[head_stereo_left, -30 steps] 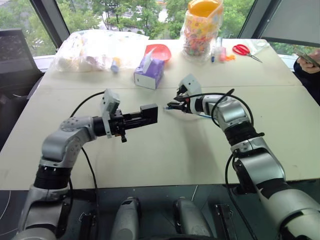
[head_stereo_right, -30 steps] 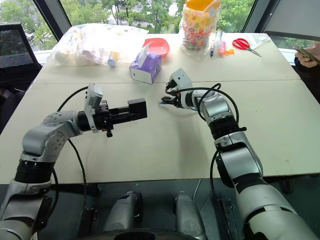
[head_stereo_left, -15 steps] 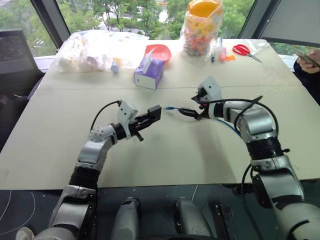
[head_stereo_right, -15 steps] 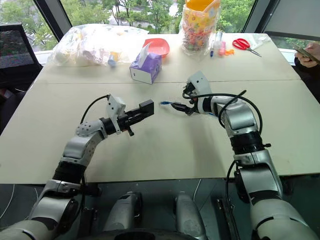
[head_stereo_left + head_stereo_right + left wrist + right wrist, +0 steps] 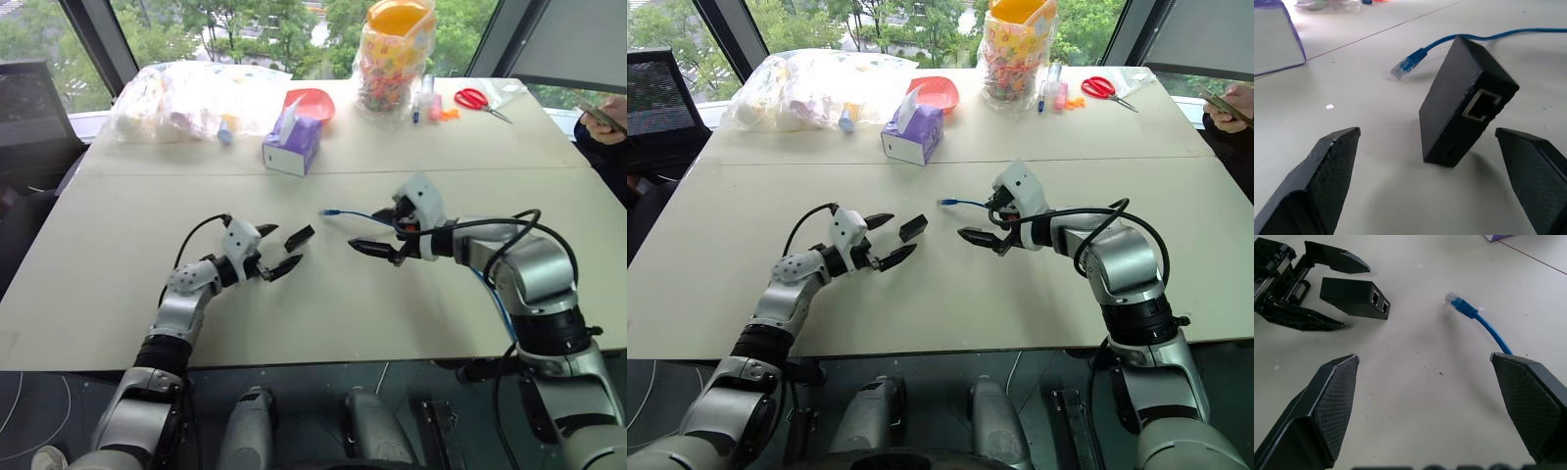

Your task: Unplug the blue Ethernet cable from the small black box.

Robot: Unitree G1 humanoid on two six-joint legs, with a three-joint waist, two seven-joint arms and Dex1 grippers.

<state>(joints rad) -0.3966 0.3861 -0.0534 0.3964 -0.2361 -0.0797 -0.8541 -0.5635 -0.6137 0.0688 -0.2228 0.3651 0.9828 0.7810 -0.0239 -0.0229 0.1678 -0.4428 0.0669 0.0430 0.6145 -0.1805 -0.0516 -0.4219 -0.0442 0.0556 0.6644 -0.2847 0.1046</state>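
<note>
Released since a second ago, the small matte-black rectangular plastic box [image 5: 1464, 105] now rests on the pale tabletop [image 5: 323, 313] between the spread fingers of the left gripper [image 5: 279, 247], its ports empty. Close beside it lies the thin bright-blue Ethernet cable [image 5: 1484, 323], its clear plug free on the table. Nearby, the right gripper [image 5: 380, 235] has drawn back, fingers wide apart, holding nothing.

Head stereo looks down over table [image 5: 323, 323]; wrist cams close, low — share black box [image 5: 1462, 105].
</note>
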